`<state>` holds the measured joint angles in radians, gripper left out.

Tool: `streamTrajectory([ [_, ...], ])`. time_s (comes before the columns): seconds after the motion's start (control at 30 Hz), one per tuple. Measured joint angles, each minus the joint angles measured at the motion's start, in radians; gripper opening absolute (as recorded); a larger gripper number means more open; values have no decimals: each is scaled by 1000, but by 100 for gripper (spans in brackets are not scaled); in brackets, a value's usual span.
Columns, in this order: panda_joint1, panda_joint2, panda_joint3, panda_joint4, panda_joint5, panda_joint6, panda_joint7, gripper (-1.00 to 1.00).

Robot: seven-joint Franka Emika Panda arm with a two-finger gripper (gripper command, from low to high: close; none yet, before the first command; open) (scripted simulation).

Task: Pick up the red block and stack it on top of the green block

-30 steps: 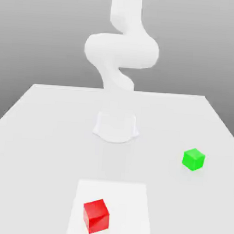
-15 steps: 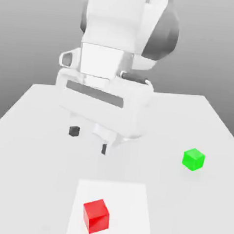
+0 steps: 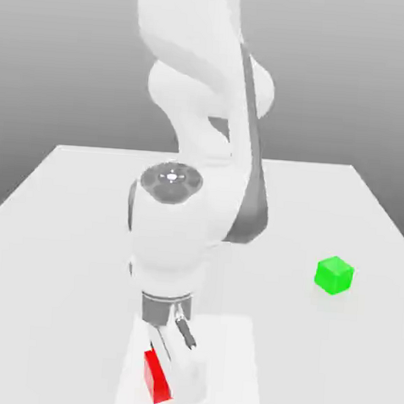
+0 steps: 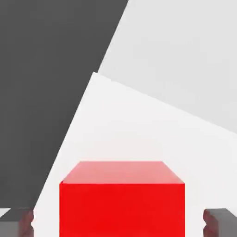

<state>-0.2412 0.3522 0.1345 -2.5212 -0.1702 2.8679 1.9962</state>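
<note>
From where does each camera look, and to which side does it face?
Exterior view: off the robot, facing its arm across the table, slightly downward.
Hand view: on the arm's end, facing the red block between two open fingers.
Shared: the red block and white square.

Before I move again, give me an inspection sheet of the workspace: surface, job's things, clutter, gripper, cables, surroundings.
Surface: pale table, with a whiter square patch on it
Red block: red block on the patch, partly hidden by the hand in the exterior view
Green block: green block on the table, off the patch, towards the exterior view's right; nothing stacked on it
Clutter: nothing seen
Gripper: gripper open around the red block, a gap on each side
Cables: nothing seen
Surroundings: plain grey backdrop behind the table
</note>
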Motion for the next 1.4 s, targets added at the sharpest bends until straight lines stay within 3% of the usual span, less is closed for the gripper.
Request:
streamTrajectory([
  [0.17,2,-4,-1,-1,4,-1,-2,-100],
  [0.37,-17,-194,66,-38,104,-151,-37,-100],
  [0.6,247,-378,211,-143,258,-223,309,-100],
  [0.93,498,-600,439,-316,491,-259,822,-100],
  [1.0,484,-656,569,-349,597,-269,882,-100],
  [1.4,482,-656,570,-349,591,-258,887,-100],
])
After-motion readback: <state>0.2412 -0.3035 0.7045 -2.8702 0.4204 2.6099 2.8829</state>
